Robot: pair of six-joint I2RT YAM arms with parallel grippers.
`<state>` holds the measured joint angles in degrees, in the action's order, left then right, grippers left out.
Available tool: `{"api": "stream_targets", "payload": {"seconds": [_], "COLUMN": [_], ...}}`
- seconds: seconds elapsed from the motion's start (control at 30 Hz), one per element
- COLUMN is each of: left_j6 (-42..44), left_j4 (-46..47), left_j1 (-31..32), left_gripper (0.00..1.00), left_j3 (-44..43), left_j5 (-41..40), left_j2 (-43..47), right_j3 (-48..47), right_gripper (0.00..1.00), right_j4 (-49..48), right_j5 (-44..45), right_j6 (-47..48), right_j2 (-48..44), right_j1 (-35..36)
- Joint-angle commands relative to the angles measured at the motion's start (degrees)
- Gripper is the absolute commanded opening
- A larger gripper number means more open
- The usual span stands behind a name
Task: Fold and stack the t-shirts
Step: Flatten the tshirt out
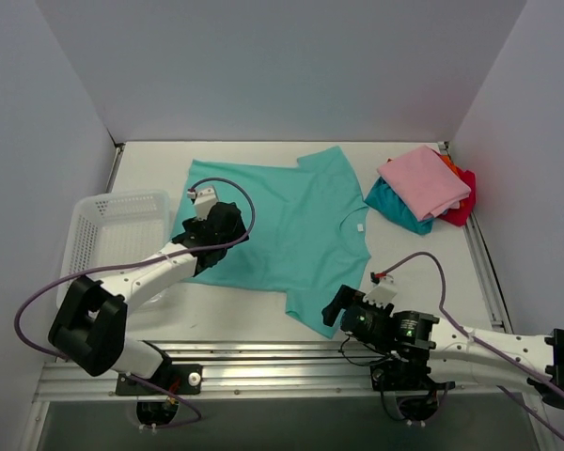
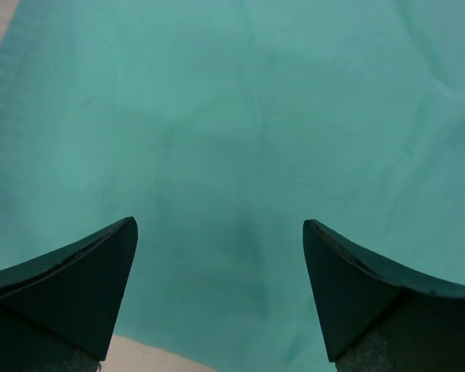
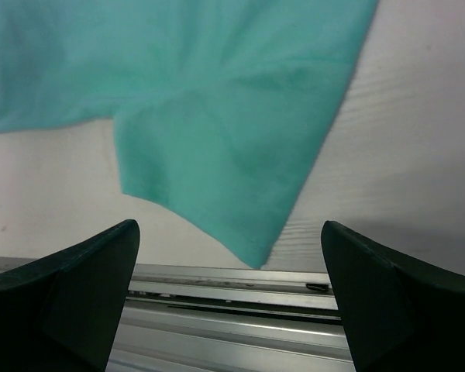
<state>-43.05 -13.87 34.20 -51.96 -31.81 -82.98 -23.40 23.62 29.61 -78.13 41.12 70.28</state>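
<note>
A teal-green t-shirt (image 1: 282, 221) lies spread flat in the middle of the table, its collar toward the right. My left gripper (image 1: 233, 224) hovers open over the shirt's left part; in the left wrist view the teal-green t-shirt (image 2: 232, 116) fills nearly everything, and the left gripper (image 2: 219, 232) holds nothing. My right gripper (image 1: 333, 306) stands open at the near sleeve. The right wrist view shows the sleeve (image 3: 217, 155) just beyond the empty right gripper (image 3: 229, 229). Folded t-shirts are stacked at the back right: pink (image 1: 423, 180) on top, teal-blue (image 1: 393, 207), red (image 1: 462, 205) and orange (image 1: 449, 163) under it.
A white mesh basket (image 1: 113, 225) sits at the left edge, beside the left arm. A metal rail (image 1: 263, 362) runs along the table's near edge, and the same rail (image 3: 232, 310) shows under the right gripper. Grey walls close in the table on three sides.
</note>
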Motion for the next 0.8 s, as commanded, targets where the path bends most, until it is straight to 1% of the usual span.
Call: {"api": "stream_targets", "payload": {"seconds": [0.0,0.13,0.23,0.43,0.57,0.67,0.7,0.77], "left_j6": [-1.07,-1.34,-1.6,-1.34,-1.43,-1.34,-1.25,-1.25], "left_j4": [-1.68,-0.99,-0.64,-0.63,0.68,1.91,2.09,2.0], "left_j1": [0.17,0.26,0.17,-0.44,-1.41,-2.46,-2.73,-3.6], "left_gripper": [0.97,0.97,0.96,0.95,0.95,0.94,0.95,0.95], "left_j3": [0.11,1.86,2.92,3.89,5.2,6.87,7.14,7.75], "left_j5": [-2.81,-2.99,-2.82,-3.61,-2.38,-1.07,-0.71,-0.27], "left_j2": [3.08,4.49,5.02,5.37,5.72,6.25,6.43,6.51], "right_j3": [3.18,3.97,3.54,1.78,1.16,0.63,0.63,1.16], "right_gripper": [1.0,1.0,1.0,1.0,1.0,0.89,0.75,0.55], "right_j4": [-1.82,-4.71,-9.19,-12.97,-14.83,-14.56,-14.48,-15.18], "right_j5": [-2.18,-2.97,-3.59,-4.47,-6.22,-6.4,-6.4,-6.4], "right_j6": [-8.0,-9.32,-8.71,-7.83,-7.92,-8.53,-8.62,-8.88], "right_j2": [3.6,8.88,12.83,20.04,25.04,26.28,26.29,25.59], "right_j1": [0.38,0.38,0.38,0.38,0.73,1.44,1.52,1.79]}}
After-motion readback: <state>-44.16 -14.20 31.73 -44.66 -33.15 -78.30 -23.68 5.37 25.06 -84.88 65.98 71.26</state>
